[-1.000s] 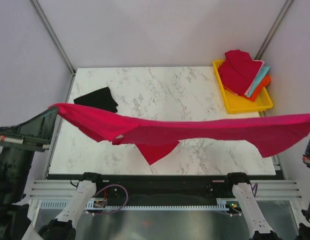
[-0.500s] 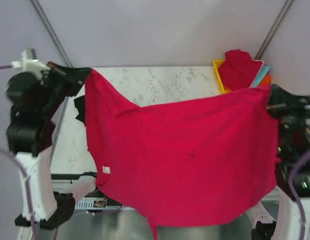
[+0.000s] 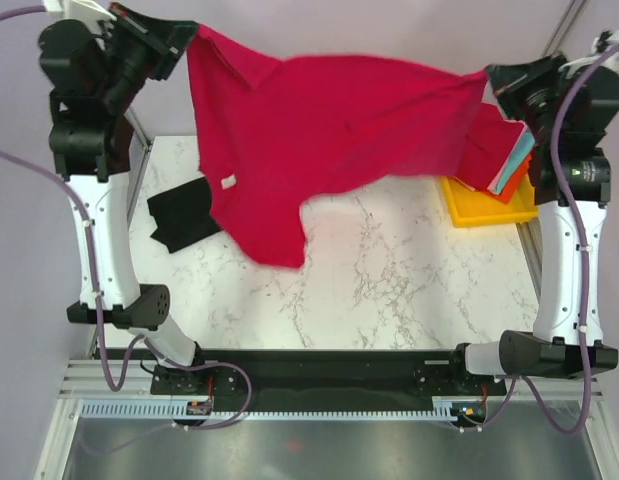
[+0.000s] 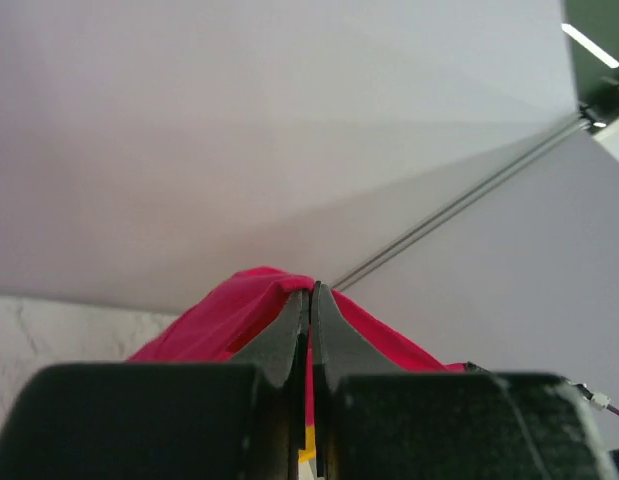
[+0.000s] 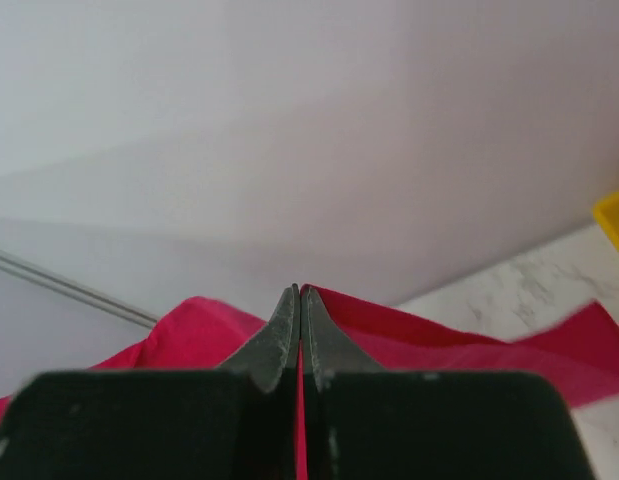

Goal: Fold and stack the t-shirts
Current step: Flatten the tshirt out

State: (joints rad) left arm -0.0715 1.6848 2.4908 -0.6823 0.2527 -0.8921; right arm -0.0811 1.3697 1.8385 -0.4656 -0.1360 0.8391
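1. Crimson t-shirt (image 3: 329,130) hangs spread in mid-air over the marble table (image 3: 389,280); a black t-shirt (image 3: 184,212) lies at the table's left.
2. Left gripper (image 3: 184,40) and right gripper (image 3: 492,85), raised high, each pinch a top corner, fingers pressed together on cloth.
3. Lowering both evenly, cloth taut, should lay it flat for folding.
4. Far right, the yellow tray (image 3: 479,208) holds a folded crimson shirt (image 3: 479,150), a teal shirt (image 3: 508,168) and an orange shirt (image 3: 522,168).

Matt crimson cloth t-shirt (image 3: 339,120)
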